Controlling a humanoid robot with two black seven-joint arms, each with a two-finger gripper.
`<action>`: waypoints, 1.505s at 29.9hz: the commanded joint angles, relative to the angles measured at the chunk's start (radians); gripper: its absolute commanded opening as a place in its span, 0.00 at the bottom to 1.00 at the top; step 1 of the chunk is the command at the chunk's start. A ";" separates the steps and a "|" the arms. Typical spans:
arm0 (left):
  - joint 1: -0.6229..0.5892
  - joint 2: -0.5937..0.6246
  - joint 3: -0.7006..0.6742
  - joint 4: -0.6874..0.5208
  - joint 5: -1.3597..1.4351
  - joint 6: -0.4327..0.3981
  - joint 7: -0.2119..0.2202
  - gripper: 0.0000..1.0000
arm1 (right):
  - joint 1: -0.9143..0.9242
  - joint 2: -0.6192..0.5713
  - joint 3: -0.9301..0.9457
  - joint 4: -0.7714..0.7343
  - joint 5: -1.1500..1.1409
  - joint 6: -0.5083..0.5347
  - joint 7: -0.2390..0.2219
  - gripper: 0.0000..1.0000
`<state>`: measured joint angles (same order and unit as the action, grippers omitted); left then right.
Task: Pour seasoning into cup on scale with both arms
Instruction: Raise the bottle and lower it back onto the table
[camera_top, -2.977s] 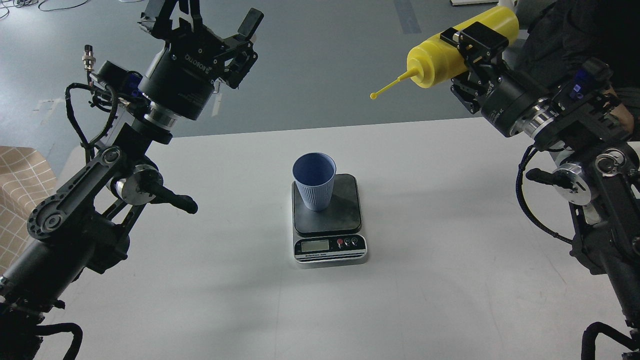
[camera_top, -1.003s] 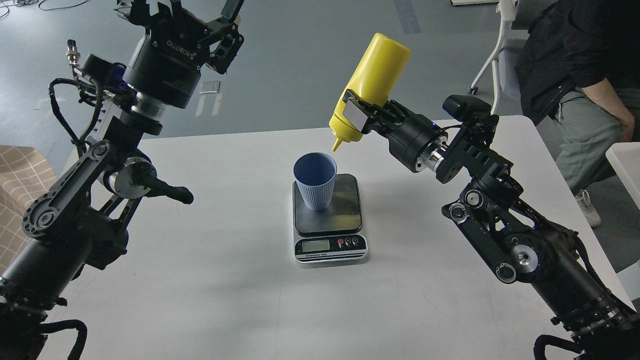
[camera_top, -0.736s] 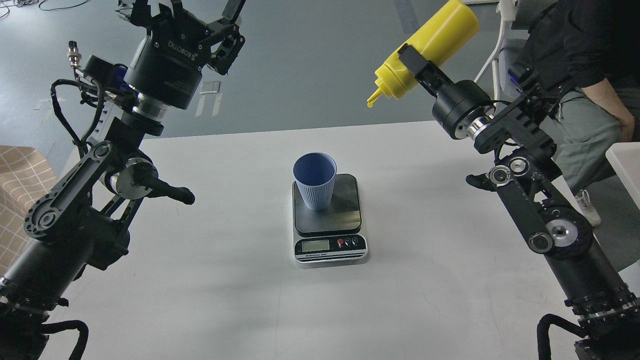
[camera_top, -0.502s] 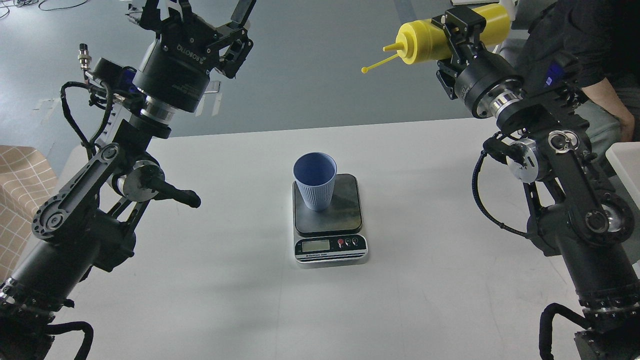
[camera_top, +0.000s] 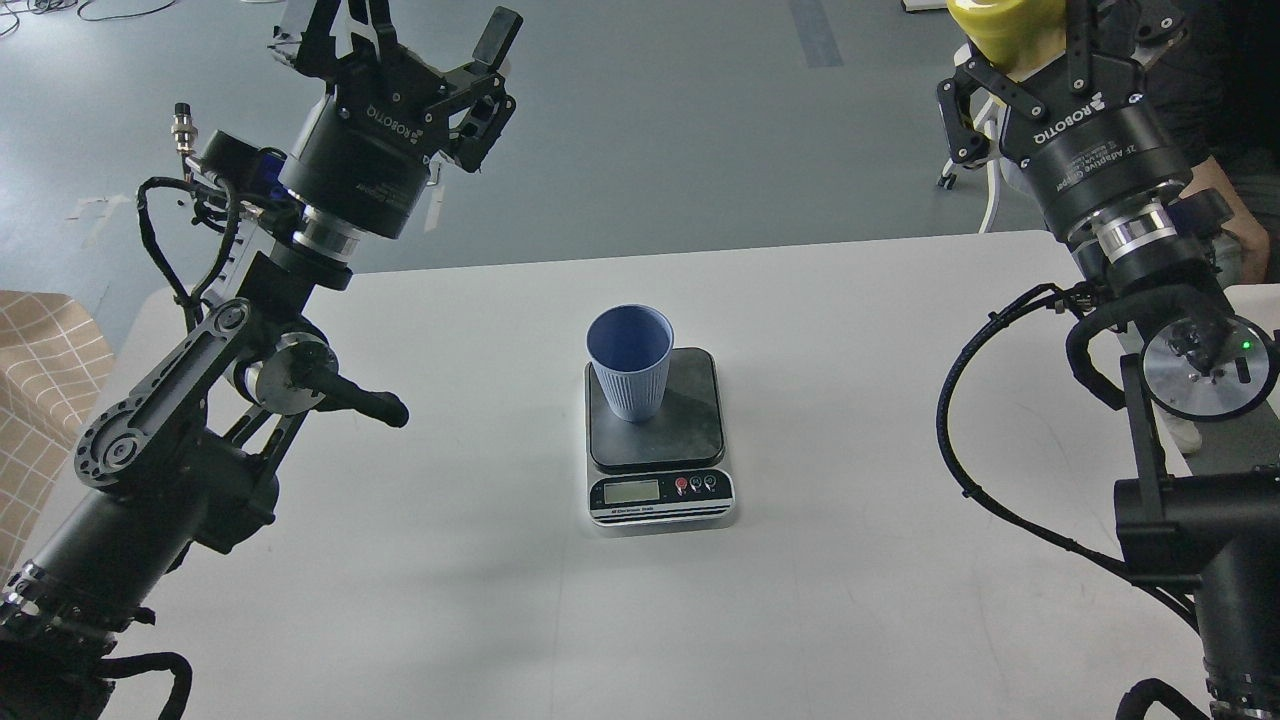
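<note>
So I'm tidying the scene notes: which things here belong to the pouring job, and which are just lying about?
Part of the job:
- yellow bottle, held in the right gripper
- blue cup
- scale under the cup
- left gripper, open and empty

Just around:
- checked cloth
- white chair
- table

Both arms are black, with silver joint discs and loose black cables. Each of the 2 grippers, the left gripper (camera_top: 400, 35) and the right gripper (camera_top: 1040, 30), carries white ROBOTIQ lettering.
</note>
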<state>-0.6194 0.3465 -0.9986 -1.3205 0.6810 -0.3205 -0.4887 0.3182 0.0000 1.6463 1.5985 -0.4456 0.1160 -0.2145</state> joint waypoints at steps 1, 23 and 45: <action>0.001 -0.003 0.000 0.000 0.002 0.000 0.000 0.98 | -0.100 0.000 0.015 -0.009 0.030 0.037 0.003 0.12; 0.018 -0.004 0.032 0.000 0.028 -0.006 0.000 0.98 | -0.287 0.000 0.012 -0.143 0.292 0.286 0.081 0.12; 0.052 0.008 0.057 -0.036 0.068 -0.012 0.000 0.98 | -0.392 0.000 -0.014 -0.365 0.551 0.373 0.084 0.19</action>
<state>-0.5754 0.3521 -0.9418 -1.3407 0.7486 -0.3328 -0.4887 -0.0698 0.0000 1.6306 1.2745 0.0786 0.4890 -0.1285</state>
